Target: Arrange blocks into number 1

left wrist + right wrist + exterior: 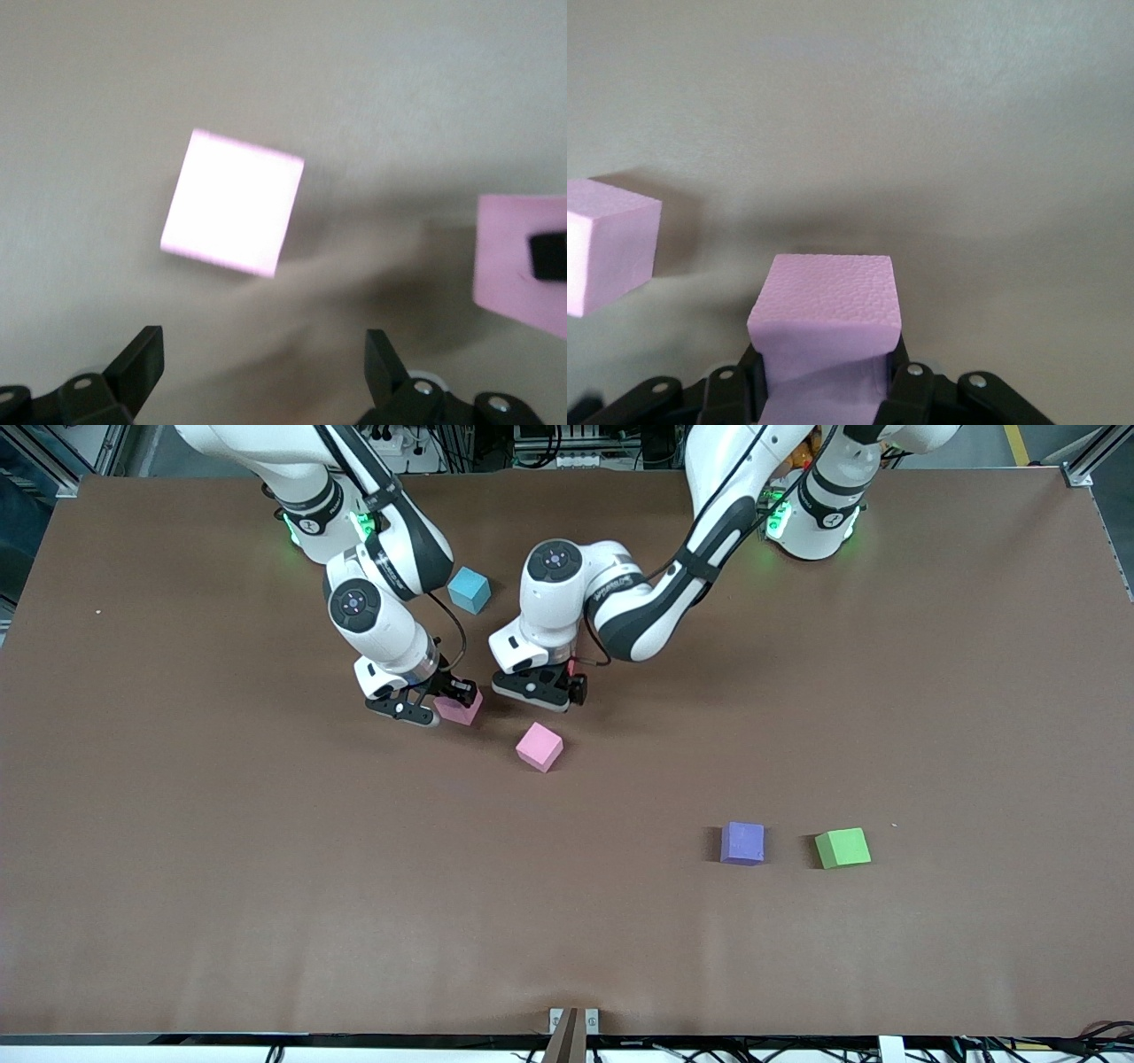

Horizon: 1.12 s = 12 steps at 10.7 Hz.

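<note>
Evidently we have the right gripper (436, 707) clamped on one pink block (459, 708) low over the table (177, 824), near the loose pink block (539, 746), presumably to line the two up as a stroke of the 1; the purple block (742, 842) sits well apart, toward the left arm's end. Our left gripper (555, 687) hovers over the table with its fingers (142, 359) spread. The right wrist view shows the grip; the front view alone shows the purple block.
</note>
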Each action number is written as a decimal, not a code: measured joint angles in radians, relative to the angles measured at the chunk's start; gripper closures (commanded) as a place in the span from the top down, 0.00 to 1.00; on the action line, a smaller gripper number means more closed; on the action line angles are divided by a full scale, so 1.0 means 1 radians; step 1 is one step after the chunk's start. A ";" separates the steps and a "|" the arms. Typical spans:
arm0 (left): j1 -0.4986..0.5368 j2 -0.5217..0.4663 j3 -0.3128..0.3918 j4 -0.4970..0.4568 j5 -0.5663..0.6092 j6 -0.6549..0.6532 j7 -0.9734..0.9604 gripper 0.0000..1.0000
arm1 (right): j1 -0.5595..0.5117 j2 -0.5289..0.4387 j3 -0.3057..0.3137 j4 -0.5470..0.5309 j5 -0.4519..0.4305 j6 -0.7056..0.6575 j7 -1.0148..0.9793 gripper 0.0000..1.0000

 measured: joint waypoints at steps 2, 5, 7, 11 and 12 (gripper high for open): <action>0.002 0.028 0.035 0.015 0.000 0.065 0.048 1.00 | -0.074 -0.032 -0.002 0.000 0.000 -0.047 -0.066 0.48; 0.001 0.061 0.064 0.046 0.000 0.097 0.070 1.00 | -0.177 -0.040 -0.007 -0.001 0.000 -0.059 -0.105 0.48; -0.001 0.084 0.067 0.071 0.000 0.106 0.076 1.00 | -0.186 -0.040 -0.008 -0.001 -0.001 -0.059 -0.117 0.48; -0.017 0.122 0.073 0.081 0.000 0.129 0.077 1.00 | -0.190 -0.040 -0.009 -0.001 -0.001 -0.059 -0.120 0.47; -0.018 0.129 0.078 0.082 0.000 0.143 0.077 1.00 | -0.191 -0.040 -0.009 -0.001 -0.001 -0.059 -0.120 0.47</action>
